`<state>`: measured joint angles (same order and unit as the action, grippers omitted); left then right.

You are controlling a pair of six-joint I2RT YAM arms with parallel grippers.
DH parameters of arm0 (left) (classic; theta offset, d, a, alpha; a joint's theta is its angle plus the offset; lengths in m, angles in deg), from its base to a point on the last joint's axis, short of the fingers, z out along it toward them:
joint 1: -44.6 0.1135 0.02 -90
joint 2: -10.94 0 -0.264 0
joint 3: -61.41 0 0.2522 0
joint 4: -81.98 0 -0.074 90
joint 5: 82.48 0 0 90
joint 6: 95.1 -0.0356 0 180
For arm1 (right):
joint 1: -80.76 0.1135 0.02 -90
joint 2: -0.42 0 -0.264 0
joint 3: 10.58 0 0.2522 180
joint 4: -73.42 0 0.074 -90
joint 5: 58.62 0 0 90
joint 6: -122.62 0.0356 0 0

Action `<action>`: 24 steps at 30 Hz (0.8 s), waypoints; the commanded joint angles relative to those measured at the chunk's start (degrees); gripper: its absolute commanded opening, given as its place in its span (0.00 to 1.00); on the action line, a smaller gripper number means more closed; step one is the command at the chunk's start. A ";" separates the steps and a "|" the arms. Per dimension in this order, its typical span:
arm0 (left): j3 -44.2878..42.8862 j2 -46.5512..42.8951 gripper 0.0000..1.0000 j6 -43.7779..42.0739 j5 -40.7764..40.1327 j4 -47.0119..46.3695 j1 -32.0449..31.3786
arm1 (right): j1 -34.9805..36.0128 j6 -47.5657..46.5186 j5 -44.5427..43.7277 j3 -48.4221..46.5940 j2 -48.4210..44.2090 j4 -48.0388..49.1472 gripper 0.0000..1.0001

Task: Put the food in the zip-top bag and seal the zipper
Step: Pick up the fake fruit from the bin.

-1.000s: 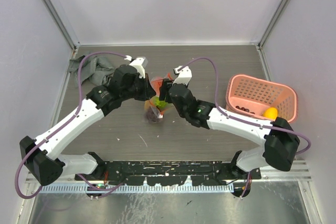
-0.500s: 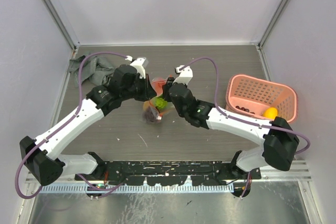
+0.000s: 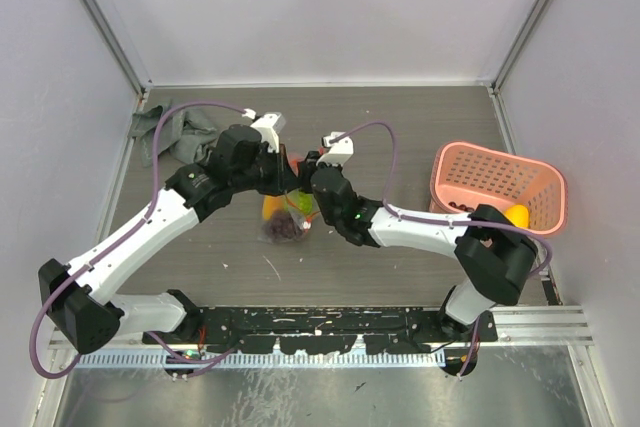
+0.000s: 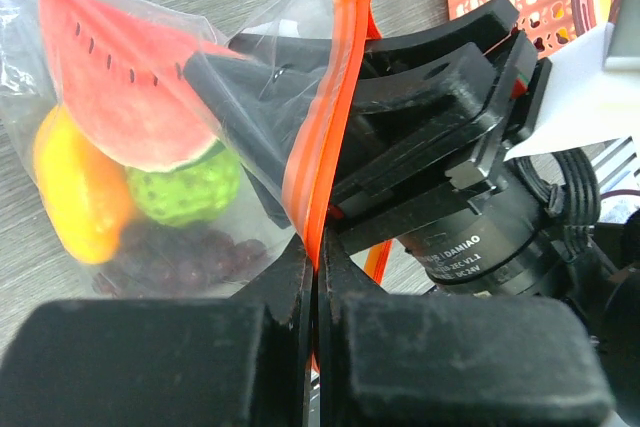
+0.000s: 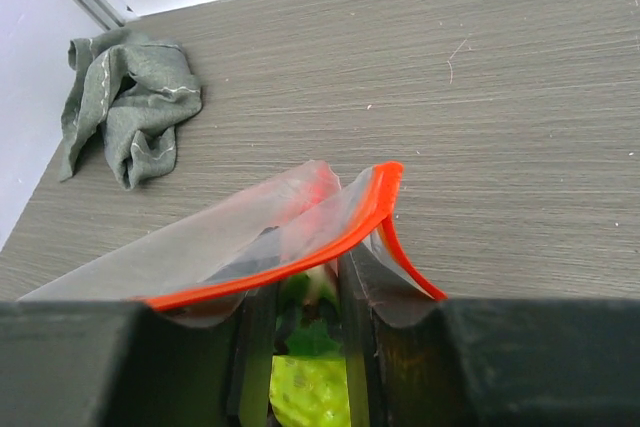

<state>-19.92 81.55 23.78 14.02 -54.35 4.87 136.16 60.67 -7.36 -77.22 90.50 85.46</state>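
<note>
Zip-top bag [image 4: 150, 147] sits mid-surface [image 3: 420, 137] between the two arms, well left of the pink basket [image 3: 495, 187]. It holds a watermelon slice [image 4: 120, 87], an orange-yellow piece [image 4: 80, 187], a bumpy green fruit [image 4: 190, 182] and grapes [image 4: 190, 252]. The left claw [image 4: 315, 277] is pinched closed on the zipper [image 4: 325, 117]. The right claw [image 5: 305, 297] reaches past the same strip into the bag's open mouth, its fingers nearly together. A grey cloth [image 5: 125, 107] lies at the far left.

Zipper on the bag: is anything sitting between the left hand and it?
Nothing visible does. The left hand is pinched shut right on the zipper, with no gap or object between. The fruits sit deeper in the bag, clear of the strip.
</note>
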 commanded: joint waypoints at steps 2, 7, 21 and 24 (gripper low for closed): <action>-0.82 -2.41 0.00 -0.50 0.83 -5.39 -0.01 | 0.03 -2.24 0.30 -1.53 -0.87 2.73 0.35; -1.17 -2.32 0.00 -0.32 -3.75 -3.58 -0.08 | 0.06 -2.44 2.77 -1.86 -5.22 -3.99 0.49; -1.30 -2.14 0.00 -0.58 -7.97 -2.31 0.01 | -0.02 -2.74 10.30 -5.65 -16.02 -26.60 0.65; -1.33 -2.23 0.00 -0.75 -8.16 -2.22 0.13 | -0.20 -3.49 10.44 -8.86 -17.08 -34.03 0.67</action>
<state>-19.90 81.18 23.92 7.31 -54.07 4.65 135.94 58.42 1.49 -80.13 76.71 60.87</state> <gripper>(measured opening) 0.006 0.660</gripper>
